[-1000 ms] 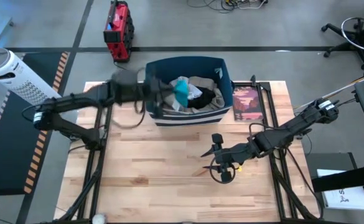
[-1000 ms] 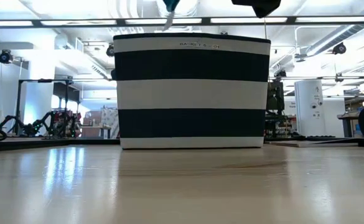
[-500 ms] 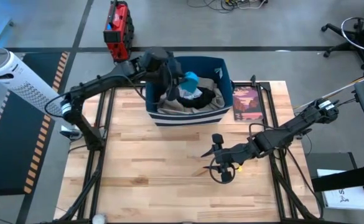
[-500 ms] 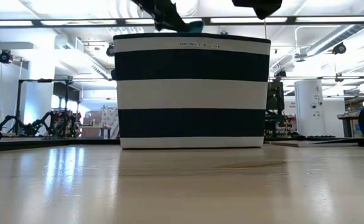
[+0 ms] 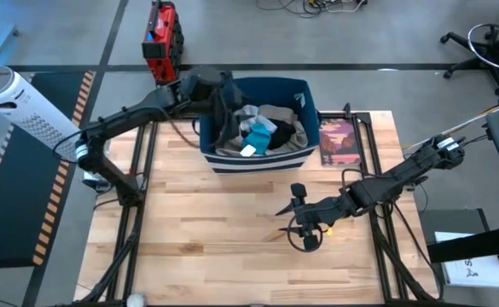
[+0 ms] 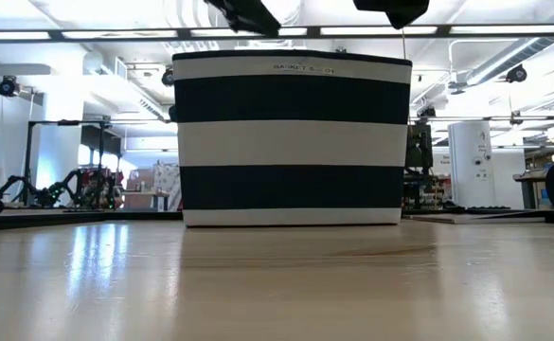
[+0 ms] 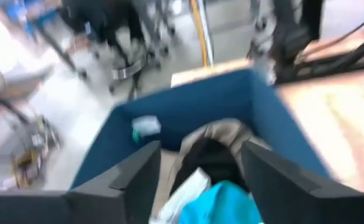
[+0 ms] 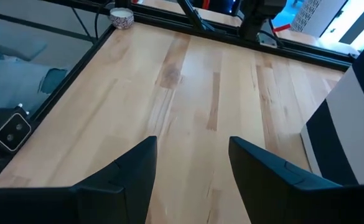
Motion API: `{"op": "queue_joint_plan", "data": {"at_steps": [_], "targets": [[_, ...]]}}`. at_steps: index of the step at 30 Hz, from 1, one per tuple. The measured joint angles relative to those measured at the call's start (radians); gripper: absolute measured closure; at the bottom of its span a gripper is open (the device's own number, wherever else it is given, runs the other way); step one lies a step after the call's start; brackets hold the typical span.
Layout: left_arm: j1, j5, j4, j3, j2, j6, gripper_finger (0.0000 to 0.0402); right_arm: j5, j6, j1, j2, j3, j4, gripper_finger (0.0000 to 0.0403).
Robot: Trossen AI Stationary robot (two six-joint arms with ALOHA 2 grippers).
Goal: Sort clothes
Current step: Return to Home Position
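The navy bin with white stripes [image 5: 258, 162] stands at the table's far middle and holds the clothes. A teal piece [image 5: 258, 135] lies on top of the pile, beside a black piece [image 5: 276, 128], khaki-beige cloth [image 5: 287, 115] and a pale piece [image 5: 247, 112]. My left gripper [image 5: 229, 115] hangs open over the bin's left part, above the pile. In the left wrist view its fingers [image 7: 200, 149] stand apart with the teal piece [image 7: 228, 205] below them. My right gripper [image 5: 304, 226] is open and empty above the bare table, right of centre.
A flat reddish-covered book [image 5: 339, 141] lies right of the bin. The bin's striped wall [image 6: 291, 142] fills the middle of the low view. Bare wooden table [image 8: 194, 99] spreads in front of the bin. A small cup [image 8: 122, 17] stands at one table corner.
My left arm has swung toward the table's far edge, so that the gripper reaches over the bin from its far left. The teal piece, which was at the gripper above the bin, has fallen and now lies on the pile inside.
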Motion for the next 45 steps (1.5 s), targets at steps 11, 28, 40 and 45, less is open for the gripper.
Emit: {"op": "queue_joint_plan", "data": {"at_steps": [11,28,40,45], "targets": [[-0.093,-0.012,0.296,-0.533,-0.463,-0.007,0.0372,0.079,-0.098,-0.001,-0.009,-0.001,-0.035,0.0305],[-0.092,-0.018,0.370,-0.998,-1.010,-0.062,0.0401,0.207,-0.142,-0.136,-0.389,-0.325,0.089,0.0401],[-0.092,0.054,0.505,-1.266,-1.151,-0.189,0.0401,-0.072,-0.129,-0.328,-0.711,-0.710,0.400,0.0403],[-0.092,0.054,0.549,-1.345,-1.169,-0.222,0.0402,-0.139,-0.103,-0.383,-0.810,-0.789,0.416,0.0403]]}}
